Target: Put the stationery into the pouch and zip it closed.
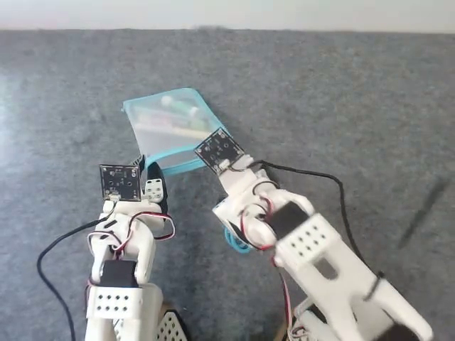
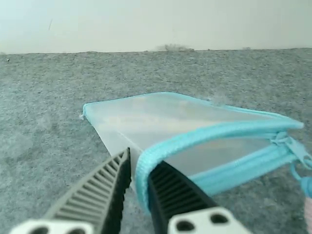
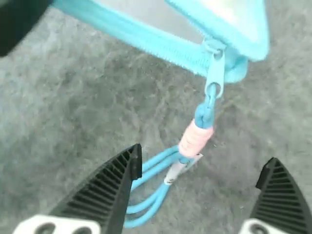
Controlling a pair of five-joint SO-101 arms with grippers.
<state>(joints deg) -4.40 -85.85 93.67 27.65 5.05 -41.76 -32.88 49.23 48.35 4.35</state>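
Overhead, the pouch [image 1: 174, 131] is lying on the grey table [image 1: 355, 99] just ahead of both arms, with stationery [image 1: 174, 106] showing through its clear side. The left arm [image 1: 121, 241] is sitting at the pouch's near left corner. The right arm [image 1: 284, 227] is sitting at its near right corner.

From the left wrist, the left gripper [image 2: 139, 165] is pinching the pouch's blue zipper edge, with its ribbed fingers pressing on the tape from either side. That edge is standing raised above the rest of the pouch.

From the right wrist, the right gripper [image 3: 202, 156] is hanging with its jaws wide apart and gripping nothing. The zipper slider [image 3: 214, 53] is sitting at the pouch's corner. Its pull cord [image 3: 204, 114] is trailing down through a pink bead [image 3: 195, 139] between the two fingers. The cord's blue loop [image 3: 151, 192] is lying on the table just beside one finger.
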